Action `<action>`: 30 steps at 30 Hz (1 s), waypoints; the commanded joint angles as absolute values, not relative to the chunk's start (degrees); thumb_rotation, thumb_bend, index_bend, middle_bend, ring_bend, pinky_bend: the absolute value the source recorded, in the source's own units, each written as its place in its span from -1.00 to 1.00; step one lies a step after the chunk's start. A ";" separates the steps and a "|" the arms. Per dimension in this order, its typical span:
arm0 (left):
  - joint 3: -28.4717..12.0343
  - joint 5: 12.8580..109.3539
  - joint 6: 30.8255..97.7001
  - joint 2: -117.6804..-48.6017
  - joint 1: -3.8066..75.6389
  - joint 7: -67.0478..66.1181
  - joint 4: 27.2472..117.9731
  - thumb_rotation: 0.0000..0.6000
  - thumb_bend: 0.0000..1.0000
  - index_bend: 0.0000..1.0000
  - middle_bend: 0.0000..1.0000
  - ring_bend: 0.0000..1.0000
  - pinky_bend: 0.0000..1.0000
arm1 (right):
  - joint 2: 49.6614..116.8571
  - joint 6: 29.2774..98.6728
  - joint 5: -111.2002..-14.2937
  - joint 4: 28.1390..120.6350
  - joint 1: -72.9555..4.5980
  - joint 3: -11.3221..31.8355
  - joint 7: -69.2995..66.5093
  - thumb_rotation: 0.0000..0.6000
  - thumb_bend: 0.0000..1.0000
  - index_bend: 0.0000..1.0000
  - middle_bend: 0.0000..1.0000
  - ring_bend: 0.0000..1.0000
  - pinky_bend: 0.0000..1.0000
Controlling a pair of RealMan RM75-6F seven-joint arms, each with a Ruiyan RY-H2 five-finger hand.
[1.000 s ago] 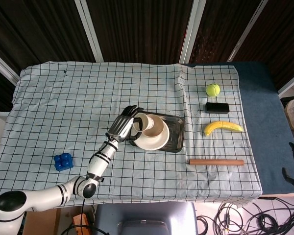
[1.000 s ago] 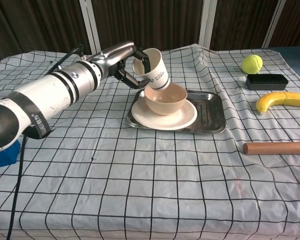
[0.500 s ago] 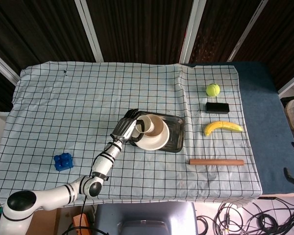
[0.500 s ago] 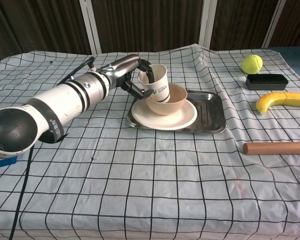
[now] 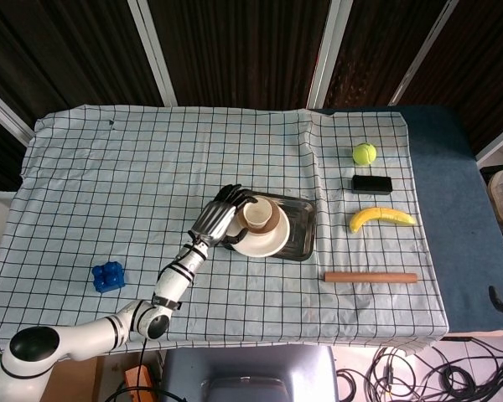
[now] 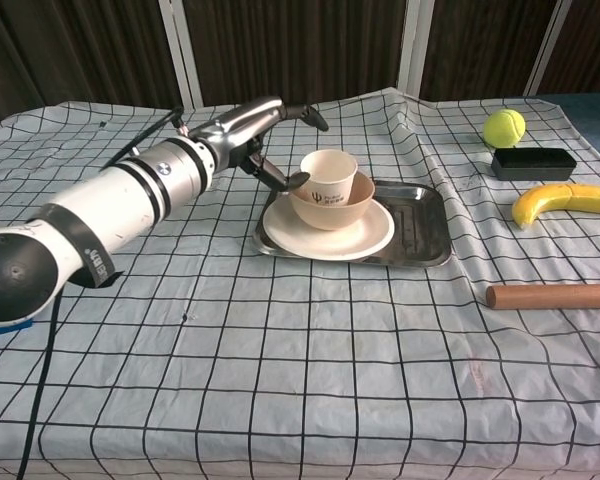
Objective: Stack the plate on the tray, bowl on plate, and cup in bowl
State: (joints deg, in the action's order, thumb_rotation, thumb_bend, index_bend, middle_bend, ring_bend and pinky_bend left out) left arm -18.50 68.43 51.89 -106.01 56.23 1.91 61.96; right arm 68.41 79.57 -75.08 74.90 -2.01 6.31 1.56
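The bench (image 6: 280,380) under its checked cloth carries the steel tray (image 6: 420,225), my landmark. On the tray sits the cream plate (image 6: 365,238), on the plate the bowl (image 6: 345,210), and upright inside the bowl stands the paper cup (image 6: 328,175). Each nests in the wider piece below, so the stack looks steady and, as I judge it, complete. My left hand (image 6: 270,135) hangs just left of the tray, beside the cup, fingers spread wide and holding nothing; one fingertip (image 6: 298,180) lies close to the bowl's rim, though I cannot tell whether it touches. My right hand is partly visible at the right edge of the head view. Right of the tray, well apart, lie a wooden rod (image 6: 555,296), a banana (image 6: 565,202), a black box (image 6: 533,162) and a tennis ball (image 6: 504,128).
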 commanded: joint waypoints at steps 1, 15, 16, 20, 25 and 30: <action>-17.38 70.63 54.99 -103.97 54.45 2.15 64.12 1.00 -0.24 -0.68 -0.76 -1.00 -1.00 | 68.42 79.86 -75.31 75.08 -1.94 6.29 1.61 1.00 -0.46 -0.83 -1.00 -1.00 -1.00; -0.20 83.84 72.77 -79.40 33.30 3.30 77.94 1.00 -0.24 -1.00 -1.00 -1.00 -1.00 | 68.18 84.19 -78.98 79.45 -1.33 5.61 4.97 1.00 -0.46 -1.00 -1.00 -1.00 -1.00; 1.36 85.01 74.54 -78.10 31.44 4.48 77.62 1.00 -0.24 -1.00 -1.00 -1.00 -1.00 | 68.06 84.42 -79.17 80.02 -1.42 5.71 5.26 1.00 -0.46 -1.00 -1.00 -1.00 -1.00; 5.58 86.62 83.18 -75.70 22.71 6.65 74.44 1.00 -0.23 -1.00 -1.00 -1.00 -1.00 | 67.68 84.80 -79.02 83.01 -1.63 6.02 7.87 1.00 -0.46 -1.00 -1.00 -1.00 -1.00; 7.09 83.06 89.10 -75.84 13.61 0.54 73.28 1.00 -0.24 -1.00 -1.00 -1.00 -1.00 | 68.34 85.95 -76.77 86.41 -0.92 6.44 13.04 1.00 -0.46 -1.00 -1.00 -1.00 -1.00; 5.64 83.66 92.01 -75.15 11.32 0.49 74.89 1.00 -0.24 -1.00 -1.00 -1.00 -1.00 | 68.80 87.26 -76.54 88.10 -0.48 6.59 14.94 1.00 -0.46 -1.00 -1.00 -1.00 -1.00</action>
State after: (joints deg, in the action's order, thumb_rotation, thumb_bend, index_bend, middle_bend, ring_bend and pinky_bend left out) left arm 5.67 83.82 89.79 -75.91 13.35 0.41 74.34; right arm 68.66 87.07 -76.65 87.86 -0.62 6.51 14.76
